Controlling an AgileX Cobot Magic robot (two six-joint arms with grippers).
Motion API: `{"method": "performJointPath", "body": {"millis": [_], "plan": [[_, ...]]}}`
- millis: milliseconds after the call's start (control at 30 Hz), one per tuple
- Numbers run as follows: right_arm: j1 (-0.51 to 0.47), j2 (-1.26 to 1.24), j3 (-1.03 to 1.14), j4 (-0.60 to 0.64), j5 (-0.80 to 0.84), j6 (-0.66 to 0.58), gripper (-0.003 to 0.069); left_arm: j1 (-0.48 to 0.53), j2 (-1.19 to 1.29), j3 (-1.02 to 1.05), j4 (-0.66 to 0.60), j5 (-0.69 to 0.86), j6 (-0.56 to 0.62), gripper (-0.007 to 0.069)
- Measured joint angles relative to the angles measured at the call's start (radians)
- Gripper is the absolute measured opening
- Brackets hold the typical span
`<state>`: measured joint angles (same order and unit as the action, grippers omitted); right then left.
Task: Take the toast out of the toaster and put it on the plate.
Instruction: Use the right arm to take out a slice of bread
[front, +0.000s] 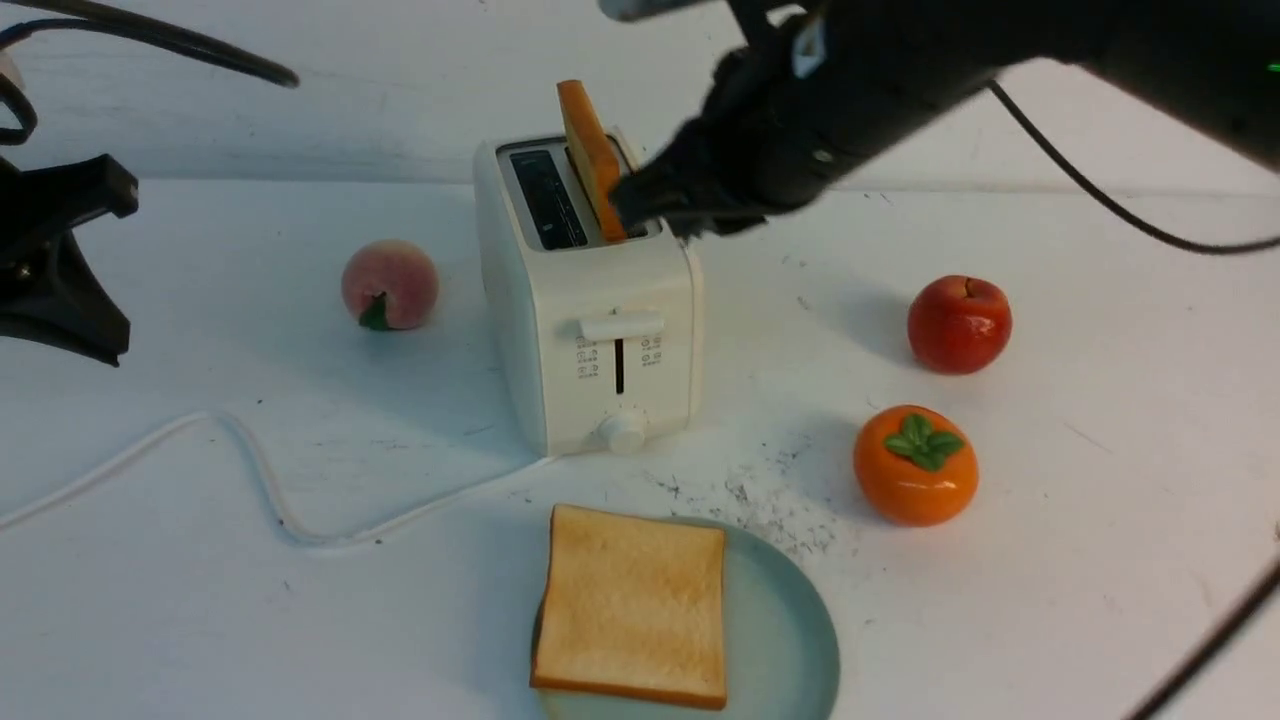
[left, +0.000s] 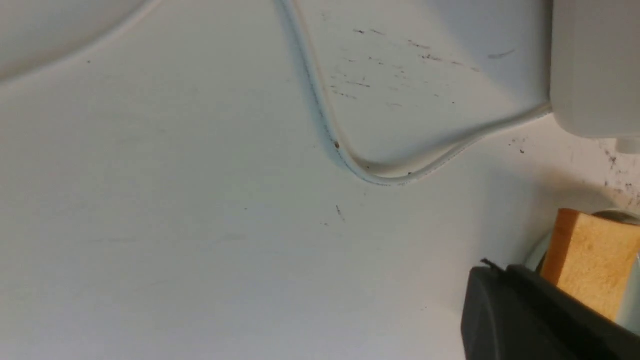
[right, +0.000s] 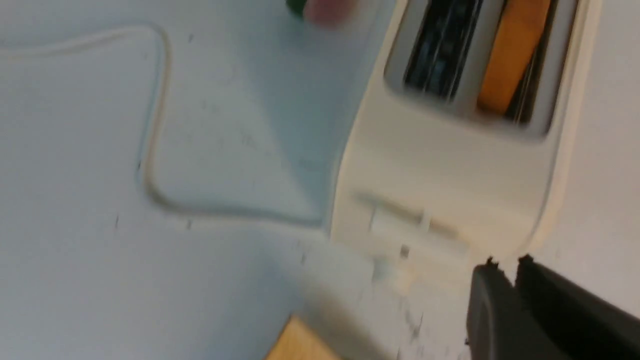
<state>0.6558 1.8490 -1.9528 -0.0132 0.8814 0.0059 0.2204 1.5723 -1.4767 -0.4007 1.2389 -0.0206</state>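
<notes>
The cream-white toaster (front: 600, 330) stands mid-table, lever toward me. A slice of toast (front: 590, 150) sticks up from its right-hand slot; the other slot is empty. My right gripper (front: 628, 208) hovers blurred over the toaster's front right top, close beside that slice. In the right wrist view its tips (right: 505, 260) stand a little apart, holding nothing, with toaster (right: 440, 165) and toast (right: 512, 50) beyond. A second slice (front: 635, 605) lies flat on the pale blue-green plate (front: 790, 640) in front. My left gripper (left: 495, 272) is shut and empty, off to the left.
A peach (front: 390, 285) sits left of the toaster. On the right are a red apple (front: 958, 323) and an orange persimmon (front: 915, 465). The white cord (front: 270, 480) snakes across the left table. Crumbs lie scattered between toaster and plate.
</notes>
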Motion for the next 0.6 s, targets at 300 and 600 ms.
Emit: {"method": "performJointPath", "body": {"millis": [300,600], "plan": [[0.007,0.236,-0.22,-0.079,-0.189,0.057,0.0449,0.002,0.0,0.001,-0.016,-0.001,0.004,-0.0013],[-0.023,0.364,-0.222,-0.326,-0.34,0.36,0.0472,0.003,0.0,0.002,-0.04,-0.001,0.004,-0.0013]]}}
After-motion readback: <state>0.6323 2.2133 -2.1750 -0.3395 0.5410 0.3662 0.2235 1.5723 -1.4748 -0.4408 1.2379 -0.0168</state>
